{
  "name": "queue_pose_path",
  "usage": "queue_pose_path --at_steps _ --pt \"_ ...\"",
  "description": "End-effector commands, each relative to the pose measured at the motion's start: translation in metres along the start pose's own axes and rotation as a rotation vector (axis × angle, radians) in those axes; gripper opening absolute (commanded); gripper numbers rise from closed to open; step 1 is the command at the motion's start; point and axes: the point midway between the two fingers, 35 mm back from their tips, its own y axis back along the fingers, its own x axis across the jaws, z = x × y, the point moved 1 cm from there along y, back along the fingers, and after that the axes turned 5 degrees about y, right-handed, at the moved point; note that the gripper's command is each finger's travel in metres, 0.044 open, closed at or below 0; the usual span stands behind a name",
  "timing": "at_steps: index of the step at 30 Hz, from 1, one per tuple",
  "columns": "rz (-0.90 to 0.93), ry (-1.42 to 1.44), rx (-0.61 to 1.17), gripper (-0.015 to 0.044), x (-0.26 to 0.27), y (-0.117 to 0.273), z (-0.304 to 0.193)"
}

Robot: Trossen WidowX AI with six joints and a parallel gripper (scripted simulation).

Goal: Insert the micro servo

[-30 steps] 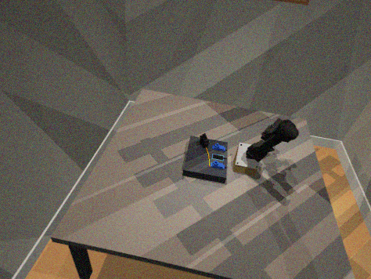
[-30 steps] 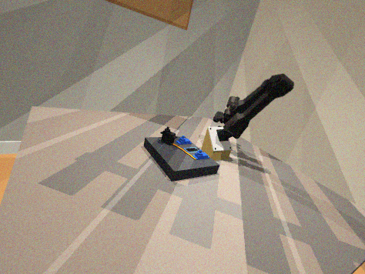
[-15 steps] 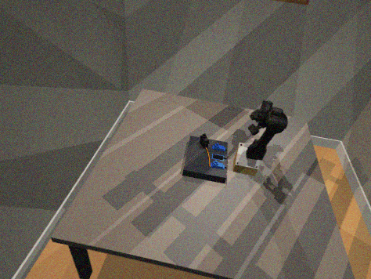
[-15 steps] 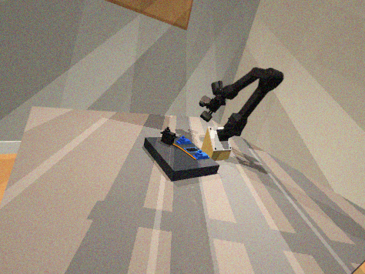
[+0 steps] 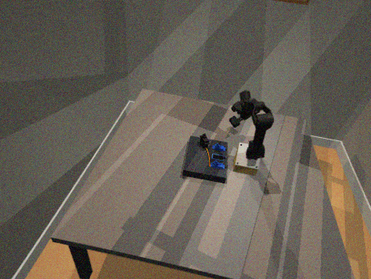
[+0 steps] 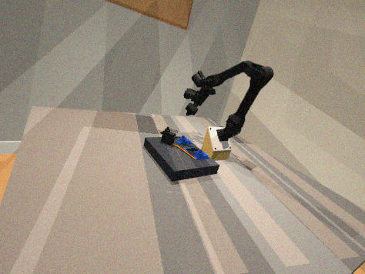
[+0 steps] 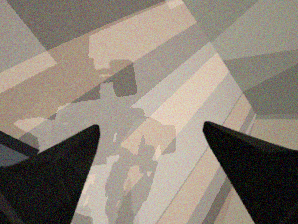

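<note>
One loose micro servo on the deck, well below the wide-open, empty claw

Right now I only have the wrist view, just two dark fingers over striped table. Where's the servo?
Observer: The loose micro servo sits on the far corner of the dark deck, outside your picture.
Operator: Is the tool near it?
Observer: No. The tool hangs open and empty, high above the table, beyond the deck.
Operator: Is the pocket free?
Observer: A dark pocket shows between two blue servos, an orange cable beside them.
</note>
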Motion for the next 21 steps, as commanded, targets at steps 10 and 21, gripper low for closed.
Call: queue_pose_path --at_steps 10,21 --pt "0.290 -0.055 0.126 0.0440 0.115 0.035 0.052" --pt "0.439 -0.167 0.364 0.0440 0.215 0.072 0.059"
